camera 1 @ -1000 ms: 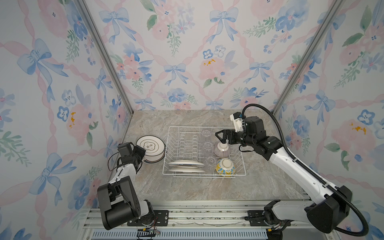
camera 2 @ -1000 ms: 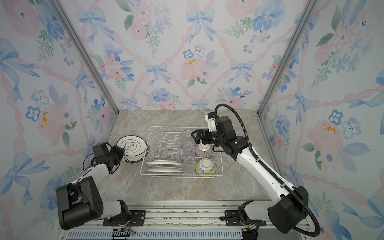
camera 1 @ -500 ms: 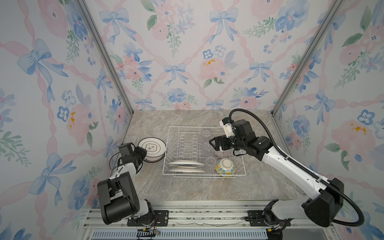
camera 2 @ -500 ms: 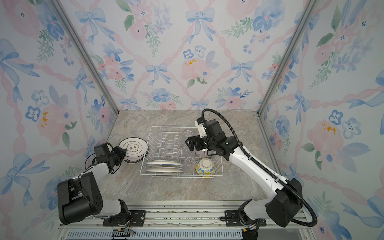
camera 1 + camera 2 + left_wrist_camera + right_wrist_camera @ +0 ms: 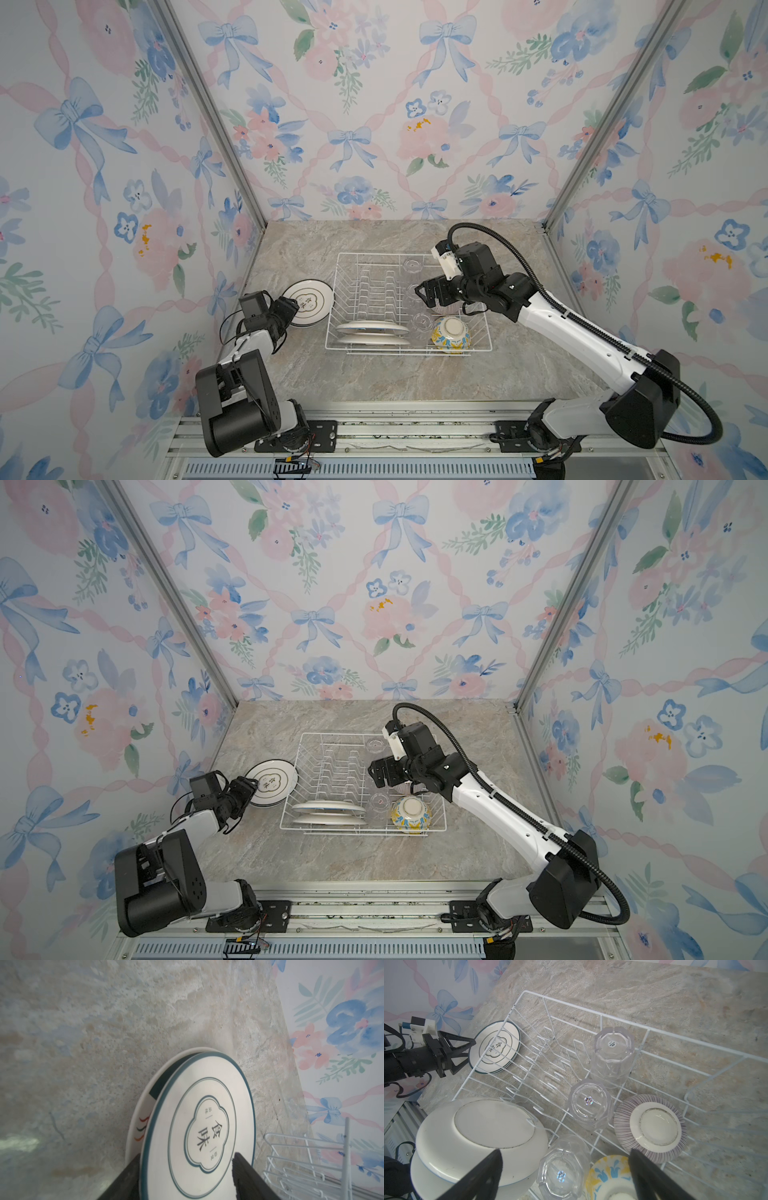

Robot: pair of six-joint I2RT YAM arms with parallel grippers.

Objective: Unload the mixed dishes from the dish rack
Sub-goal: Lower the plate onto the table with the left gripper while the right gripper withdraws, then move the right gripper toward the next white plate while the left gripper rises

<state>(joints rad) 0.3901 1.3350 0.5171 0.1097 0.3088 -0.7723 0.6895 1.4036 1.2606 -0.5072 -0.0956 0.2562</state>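
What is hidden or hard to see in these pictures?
- Purple-striped bowl: in both top views, mostly behind the right gripper.
- Lower stacked plate: left wrist view, covered by the teal-rimmed plate; only a rim sliver shows.
- Yellow-blue bowl: right wrist view, cut off by the picture's edge.

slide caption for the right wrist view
Open right gripper over dish rack of upturned glasses, bowls and plates.
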